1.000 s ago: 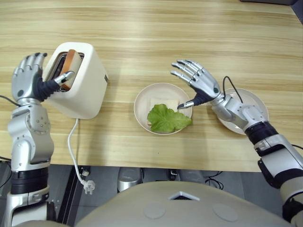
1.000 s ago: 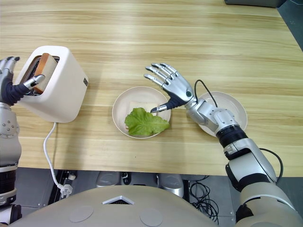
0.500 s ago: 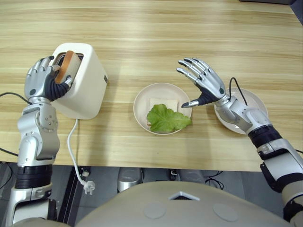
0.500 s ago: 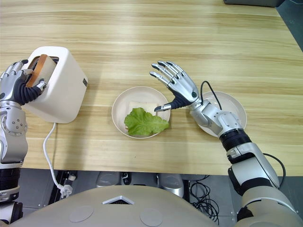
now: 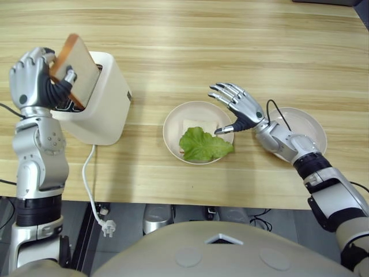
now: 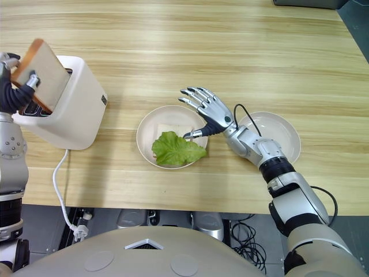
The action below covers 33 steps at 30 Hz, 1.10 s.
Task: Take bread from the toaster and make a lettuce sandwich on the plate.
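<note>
My left hand [image 5: 30,81] is partly closed on a toasted bread slice [image 5: 76,68], held lifted just above the slots of the cream toaster [image 5: 104,107] at the table's left. In the middle stands a beige plate [image 5: 170,126] holding a white bread slice [image 5: 199,125] with a green lettuce leaf [image 5: 203,145] on top. My right hand [image 5: 237,106] hovers open, fingers spread, over the plate's right rim, one fingertip close to the bread.
A second, empty plate [image 5: 305,128] lies under my right forearm on the right. The toaster's white cord [image 5: 87,179] runs off the table's near edge, its plug [image 5: 107,226] dangling. Bare wooden tabletop [image 5: 202,46] stretches behind.
My left hand partly closed on the toast and pulled it up out of the toaster. My right hand drifted slightly left and lower toward the plate.
</note>
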### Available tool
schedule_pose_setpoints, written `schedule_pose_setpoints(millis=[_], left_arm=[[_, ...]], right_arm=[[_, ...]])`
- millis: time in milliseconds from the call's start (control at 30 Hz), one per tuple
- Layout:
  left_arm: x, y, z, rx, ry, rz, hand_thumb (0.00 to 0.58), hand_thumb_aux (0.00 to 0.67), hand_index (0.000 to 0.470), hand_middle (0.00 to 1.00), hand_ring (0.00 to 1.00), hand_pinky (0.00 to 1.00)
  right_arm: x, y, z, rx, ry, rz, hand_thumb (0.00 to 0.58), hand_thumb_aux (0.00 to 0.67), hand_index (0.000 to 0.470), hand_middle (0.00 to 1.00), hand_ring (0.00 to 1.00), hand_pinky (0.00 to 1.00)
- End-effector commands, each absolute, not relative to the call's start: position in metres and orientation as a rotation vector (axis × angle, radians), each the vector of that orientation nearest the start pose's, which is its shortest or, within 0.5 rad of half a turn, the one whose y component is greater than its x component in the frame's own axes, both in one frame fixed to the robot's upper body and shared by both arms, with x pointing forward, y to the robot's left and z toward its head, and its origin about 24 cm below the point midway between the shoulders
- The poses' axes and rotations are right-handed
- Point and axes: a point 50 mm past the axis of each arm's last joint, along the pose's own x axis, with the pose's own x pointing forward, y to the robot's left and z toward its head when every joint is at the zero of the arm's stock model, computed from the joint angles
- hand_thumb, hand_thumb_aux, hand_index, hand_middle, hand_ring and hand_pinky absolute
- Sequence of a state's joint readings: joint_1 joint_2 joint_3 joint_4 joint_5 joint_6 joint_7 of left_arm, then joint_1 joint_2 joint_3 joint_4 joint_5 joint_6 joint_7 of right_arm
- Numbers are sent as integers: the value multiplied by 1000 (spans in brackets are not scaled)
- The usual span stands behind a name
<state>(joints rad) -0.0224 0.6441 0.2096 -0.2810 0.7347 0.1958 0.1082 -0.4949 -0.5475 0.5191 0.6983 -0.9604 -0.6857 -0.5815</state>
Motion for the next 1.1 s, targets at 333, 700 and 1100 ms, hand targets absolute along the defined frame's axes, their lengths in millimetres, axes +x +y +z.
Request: schedule_pose_setpoints(millis=[333,700,1100], left_arm=[[243,245,195,1256,-536,472,580,670,460,1000,1000,1000],[249,227,171,1213,-513,323,580,670,460,1000,1000,1000],[252,231,162,1206,-480,317,580,670,460,1000,1000,1000]], right_arm=[[290,-125,16,-1279,-644,625,0,0,0,0,0,0],[286,-123,8,-1293,-625,647,491,407,280,0,0,0],[285,-122,7,-1287,-628,649,470,378,260,0,0,0]])
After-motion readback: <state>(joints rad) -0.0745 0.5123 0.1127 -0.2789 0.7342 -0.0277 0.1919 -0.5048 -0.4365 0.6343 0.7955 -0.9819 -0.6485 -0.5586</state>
